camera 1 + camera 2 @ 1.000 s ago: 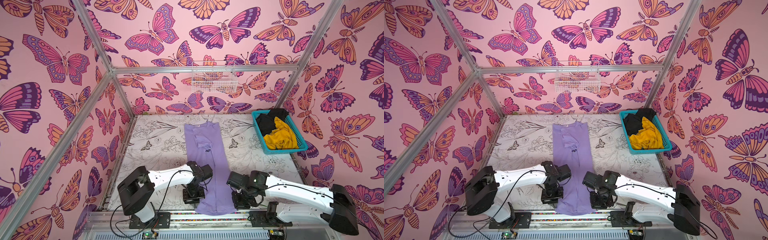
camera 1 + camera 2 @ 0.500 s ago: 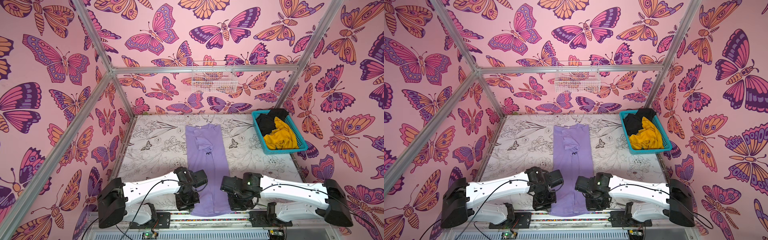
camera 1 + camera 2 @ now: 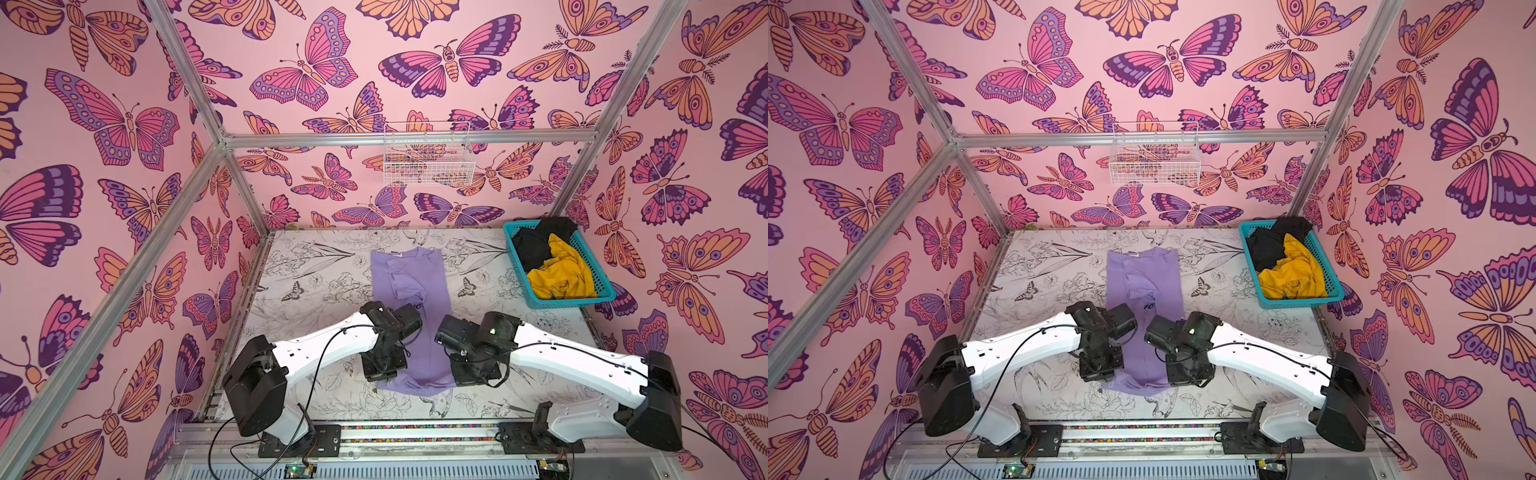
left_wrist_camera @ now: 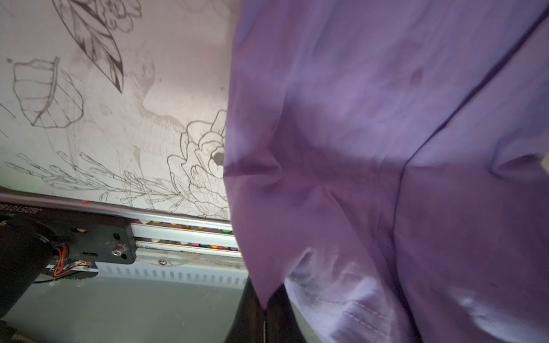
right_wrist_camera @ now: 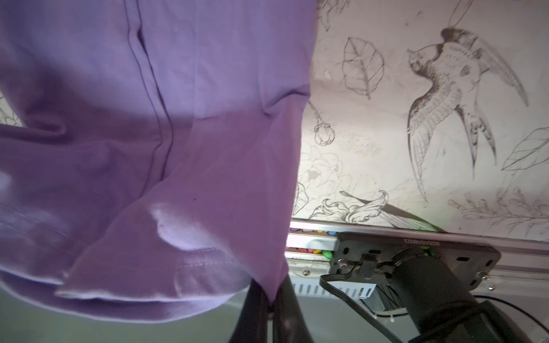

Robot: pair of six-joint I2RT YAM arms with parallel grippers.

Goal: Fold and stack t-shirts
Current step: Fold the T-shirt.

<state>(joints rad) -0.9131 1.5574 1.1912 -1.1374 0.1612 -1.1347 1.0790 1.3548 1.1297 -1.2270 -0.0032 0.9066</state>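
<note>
The purple t-shirt [image 3: 415, 270] lies long down the middle of the table [image 3: 316, 266]. The left pincer [image 4: 263, 314] and right pincer [image 5: 271, 306] are each pinched tight on one near corner. That holds the hem up evenly, likely to fold it toward the far end.

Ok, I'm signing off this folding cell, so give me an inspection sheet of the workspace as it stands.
Surface: floral-print table, flat, faintly stained.
Job's things: lavender t-shirt lies lengthwise, sides folded in; yellow t-shirt and black t-shirt heaped in the teal basket at the far right corner.
Clutter: nothing seen.
Grippers: left gripper and right gripper each shut on the lavender t-shirt's near hem.
Cables: black cable loops off the left arm, clear of the shirt.
Surroundings: butterfly walls, aluminium frame, white wire basket hung on the back rail.
</note>
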